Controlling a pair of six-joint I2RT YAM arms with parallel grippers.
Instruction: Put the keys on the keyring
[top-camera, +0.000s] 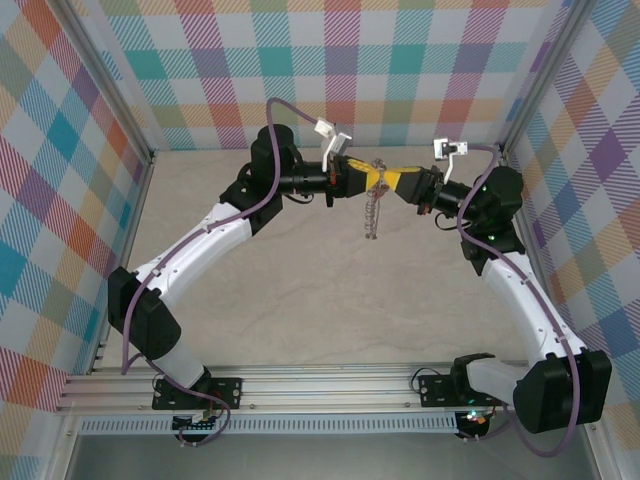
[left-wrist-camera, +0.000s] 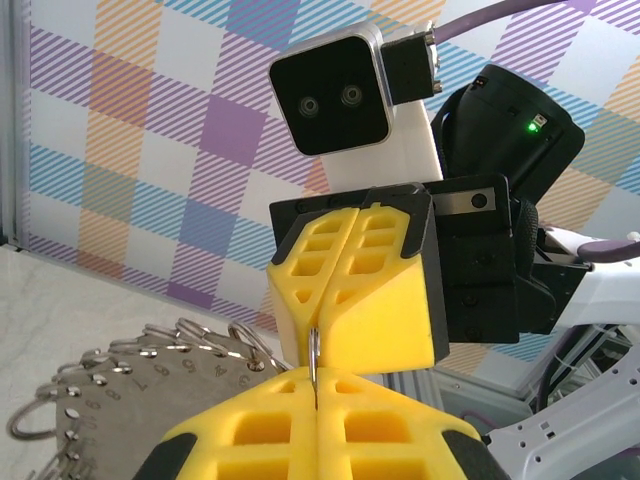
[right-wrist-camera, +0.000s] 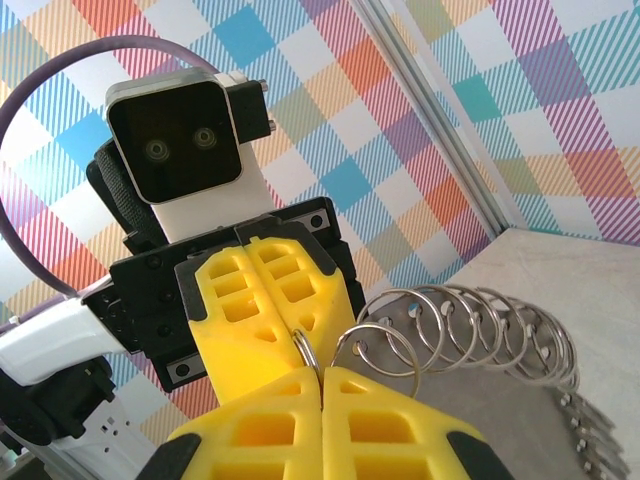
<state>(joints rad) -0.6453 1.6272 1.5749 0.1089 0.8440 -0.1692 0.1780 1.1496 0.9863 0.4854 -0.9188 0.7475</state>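
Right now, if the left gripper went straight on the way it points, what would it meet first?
The right gripper, facing the left gripper tip to tip. Only a wire loop of the large grey metal keyring sits between, apparently pinched by both.

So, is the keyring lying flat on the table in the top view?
No, the keyring hangs edge-on, pinched between the left gripper and the right gripper where their tips meet.

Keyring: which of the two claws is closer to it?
Neither, it's a tie: the left gripper and right gripper meet fingertip to fingertip, both pinching the keyring, which hangs below them.
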